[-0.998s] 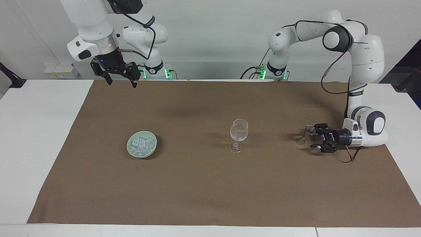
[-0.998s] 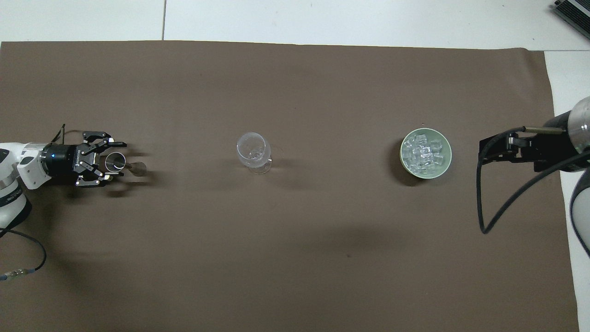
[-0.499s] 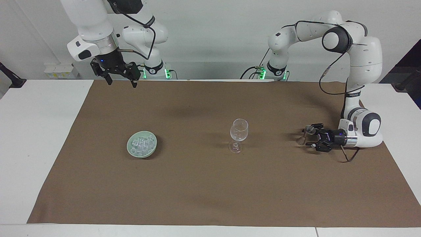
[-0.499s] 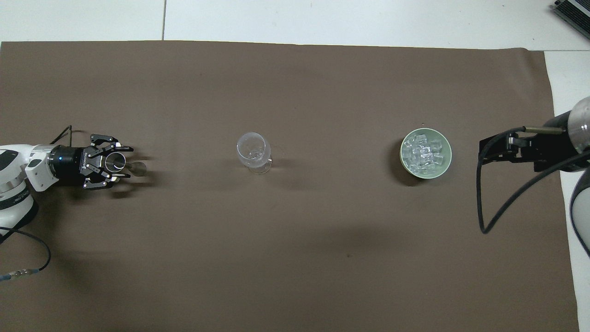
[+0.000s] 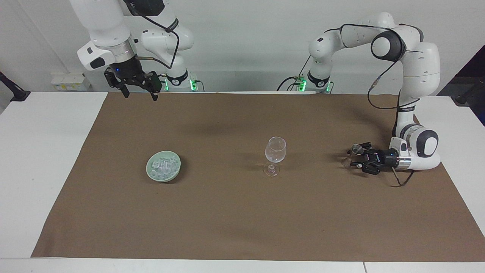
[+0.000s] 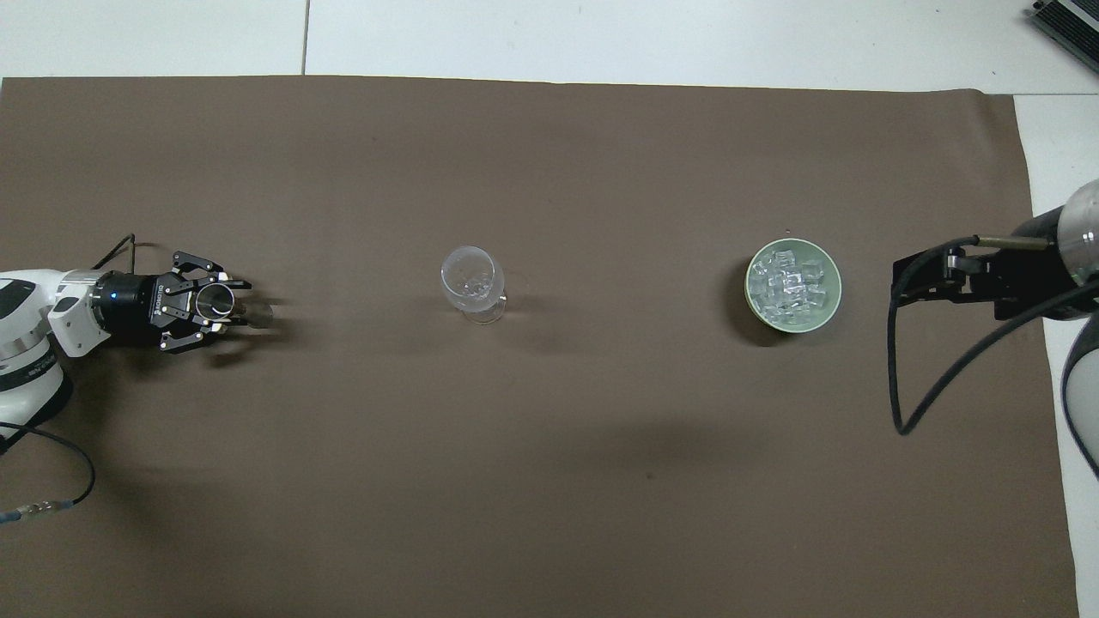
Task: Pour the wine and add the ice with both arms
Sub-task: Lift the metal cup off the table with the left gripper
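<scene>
On a worktop spread with a brown cloth, the left end effector, lying low and level at the left arm's end of the cloth, has its fingers drawn in around a small metal jigger, though whether they grip it firmly or merely frame it cannot be told. The right end effector waits high over the cloth, at the right arm's end, its fingers wide apart and holding nothing. The ice, a heap of clear cubes, sits in a pale green bowl toward the right arm's end of the worktop, while a clear stemmed glass stands upright between bowl and jigger, well apart from both and apparently empty. Neither pouring nor icing looks done. The risks from here are plain enough: the jigger is small, smooth and narrow at the waist, so a grip that lands off-centre could tip it or let it slip on the lift, spilling whatever it carries onto the cloth. The glass, tall on a thin stem and small foot, would likely topple at any knock from the jigger's rim or a passing finger during the pour. Ice cubes are slick, and a pinch on one could shoot it out of the bowl or drop it short of the glass.
</scene>
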Controlling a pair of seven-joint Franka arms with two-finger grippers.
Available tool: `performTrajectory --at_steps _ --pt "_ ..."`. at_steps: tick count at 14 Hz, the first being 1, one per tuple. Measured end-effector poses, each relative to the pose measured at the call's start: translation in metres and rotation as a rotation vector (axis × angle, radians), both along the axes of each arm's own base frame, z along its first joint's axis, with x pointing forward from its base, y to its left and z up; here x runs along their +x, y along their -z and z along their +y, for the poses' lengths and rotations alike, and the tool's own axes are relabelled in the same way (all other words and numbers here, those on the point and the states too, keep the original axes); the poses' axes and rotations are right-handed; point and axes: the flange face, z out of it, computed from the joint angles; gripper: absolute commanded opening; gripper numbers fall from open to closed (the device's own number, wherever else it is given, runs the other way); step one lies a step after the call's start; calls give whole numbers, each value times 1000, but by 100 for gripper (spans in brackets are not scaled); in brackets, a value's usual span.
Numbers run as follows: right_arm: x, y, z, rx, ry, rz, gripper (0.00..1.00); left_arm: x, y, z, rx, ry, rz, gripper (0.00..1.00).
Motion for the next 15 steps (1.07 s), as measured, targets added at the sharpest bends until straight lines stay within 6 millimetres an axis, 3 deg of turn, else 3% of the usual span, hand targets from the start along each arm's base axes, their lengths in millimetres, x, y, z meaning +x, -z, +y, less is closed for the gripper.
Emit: performTrajectory --at_steps 4,10,15 --pt "0 0 0 0 0 0 100 0 0 1 -1 -1 -24 33" --pt "0 0 0 0 0 0 100 0 1 1 -2 -2 -33 0" --pt "0 0 0 0 0 0 100 2 -3 -2 -2 3 -44 0"
